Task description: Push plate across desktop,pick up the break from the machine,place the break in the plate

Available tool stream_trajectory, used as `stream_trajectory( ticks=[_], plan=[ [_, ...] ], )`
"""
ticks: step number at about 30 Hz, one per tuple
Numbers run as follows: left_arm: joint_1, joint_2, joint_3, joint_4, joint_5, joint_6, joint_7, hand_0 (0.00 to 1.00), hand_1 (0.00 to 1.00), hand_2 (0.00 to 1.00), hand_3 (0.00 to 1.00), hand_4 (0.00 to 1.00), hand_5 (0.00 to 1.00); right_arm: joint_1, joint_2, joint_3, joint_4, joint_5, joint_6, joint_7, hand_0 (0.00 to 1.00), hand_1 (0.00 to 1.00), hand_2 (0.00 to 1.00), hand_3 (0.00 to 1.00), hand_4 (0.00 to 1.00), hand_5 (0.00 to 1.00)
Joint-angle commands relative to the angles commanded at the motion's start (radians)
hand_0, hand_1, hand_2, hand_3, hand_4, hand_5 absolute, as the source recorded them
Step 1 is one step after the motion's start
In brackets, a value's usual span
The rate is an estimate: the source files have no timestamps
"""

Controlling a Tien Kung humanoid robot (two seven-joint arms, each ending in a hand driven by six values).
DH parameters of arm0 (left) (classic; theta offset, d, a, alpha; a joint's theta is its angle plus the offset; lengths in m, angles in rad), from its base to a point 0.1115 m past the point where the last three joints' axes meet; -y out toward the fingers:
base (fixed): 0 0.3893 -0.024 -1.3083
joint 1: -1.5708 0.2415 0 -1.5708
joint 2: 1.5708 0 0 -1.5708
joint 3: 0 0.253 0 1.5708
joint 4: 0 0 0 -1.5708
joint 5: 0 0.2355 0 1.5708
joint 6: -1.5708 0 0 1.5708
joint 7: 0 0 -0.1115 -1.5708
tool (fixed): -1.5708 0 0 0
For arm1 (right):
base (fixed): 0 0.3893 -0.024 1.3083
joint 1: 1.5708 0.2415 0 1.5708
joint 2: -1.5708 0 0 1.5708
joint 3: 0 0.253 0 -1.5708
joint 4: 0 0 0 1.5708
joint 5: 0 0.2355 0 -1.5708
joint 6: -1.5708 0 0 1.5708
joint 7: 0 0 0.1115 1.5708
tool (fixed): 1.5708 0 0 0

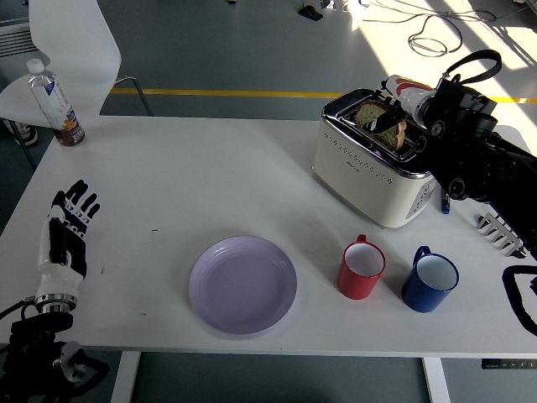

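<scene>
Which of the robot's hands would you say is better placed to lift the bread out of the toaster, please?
The right hand. It is already over the toaster with its fingers at the bread. The left hand rests open at the table's far left edge, well away from the toaster.

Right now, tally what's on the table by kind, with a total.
Mugs: 2, one red, one blue
Plates: 1, lilac
Toasters: 1, cream
Bread slices: 1, in the toaster slot
Bottles: 1, far left corner
Markers: 1, blue
Racks: 1, white, slotted
Total: 8
</scene>
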Motion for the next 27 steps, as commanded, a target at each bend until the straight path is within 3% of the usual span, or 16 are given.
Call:
stream_trajectory(
  ticks=[2,3,8,9,14,15,26,27],
  plan=[
    [0.0,0.0,0.001,0.0,0.0,0.0,0.0,0.826,0.835,0.897,0.804,0.515,0.998,0.001,0.002,-0.006,-0.003,0.003,-0.005,0.0,0.565,0.545,0.539,0.691,0.834,0.258],
    [-0.001,0.0,0.002,0.0,0.0,0.0,0.0,0.825,0.833,0.895,0.803,0.516,0.998,0.003,0.008,-0.018,-0.012,0.012,-0.013,-0.003,0.475,0.501,0.504,0.644,0.825,0.263],
    [-0.002,0.0,0.003,0.0,0.0,0.0,0.0,0.825,0.833,0.895,0.803,0.516,0.998,0.007,0.011,-0.04,-0.026,0.026,-0.035,-0.002,0.475,0.501,0.504,0.644,0.825,0.263],
    [-0.002,0.0,0.003,0.001,-0.001,0.0,0.0,0.821,0.828,0.895,0.799,0.516,0.998,0.008,0.011,-0.044,-0.028,0.029,-0.039,-0.001,0.403,0.441,0.459,0.584,0.787,0.238],
    [-0.003,0.0,0.005,0.001,-0.001,0.001,0.0,0.821,0.828,0.895,0.799,0.516,0.998,0.009,0.011,-0.068,-0.038,0.045,-0.062,0.001,0.403,0.441,0.459,0.584,0.787,0.238],
    [-0.003,0.0,0.005,0.002,-0.001,0.001,0.0,0.82,0.824,0.891,0.795,0.516,0.998,0.01,0.011,-0.077,-0.043,0.053,-0.068,0.003,0.357,0.406,0.439,0.534,0.733,0.185],
    [-0.004,0.0,0.003,0.006,-0.003,0.001,-0.002,0.818,0.822,0.889,0.793,0.517,0.998,0.017,0.011,-0.152,-0.071,0.115,-0.082,0.025,0.325,0.38,0.429,0.497,0.73,0.196],
    [-0.004,0.0,0.003,0.006,-0.002,0.001,-0.002,0.815,0.821,0.886,0.79,0.519,0.998,0.017,0.011,-0.151,-0.069,0.114,-0.082,0.025,0.28,0.344,0.421,0.478,0.618,0.111]
  ],
)
